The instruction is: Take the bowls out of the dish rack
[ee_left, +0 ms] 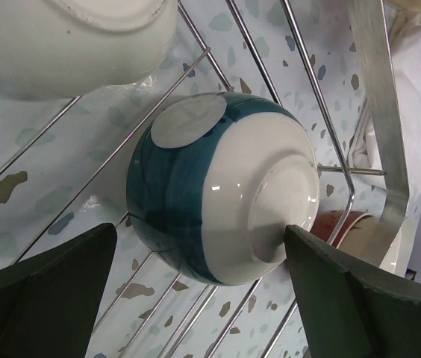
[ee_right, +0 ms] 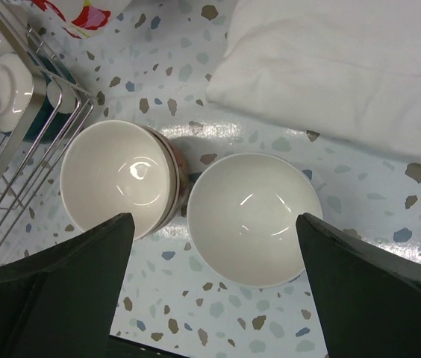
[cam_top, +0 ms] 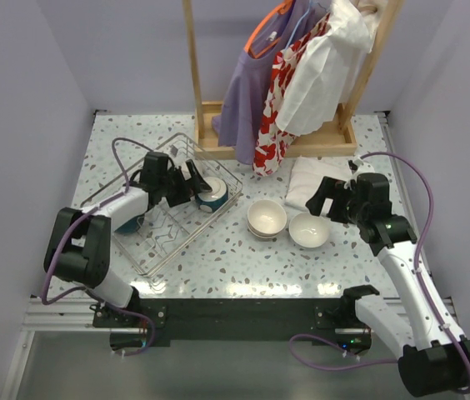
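Step in hand: we judge this to be the pickup of the teal-banded bowl (ee_left: pixel 218 186) from the dish rack (cam_top: pixel 168 237); no lift is evident.
Teal-banded bowl: it lies inside the rack near its far right corner, upside down and somewhat tilted on the wires, with its foot turned toward the left wrist camera.
Left gripper (ee_left: pixel 199 239): spread wide with one finger on each side of the bowl. The finger (ee_left: pixel 360 298) nearer the foot appears to touch the foot rim; the other stands apart. Nothing is gripped.
Right gripper (ee_right: pixel 214 220): spread wide and empty, hovering over the table (cam_top: pixel 218 258) above the unloaded bowls.
Unloaded: a stack of bowls (cam_top: pixel 266 218) and a single white bowl (cam_top: pixel 310 230) sit just beside each other, to the right of the rack.
Remaining in rack: another white bowl (ee_left: pixel 69 37) sits near the banded one. We cannot identify a dark shape under the left arm.
Next move: in our judgement the jaws must close squarely across the bowl, as the glazed curve may slip. The lift must then clear the wire dividers and the raised side before crossing to the table.
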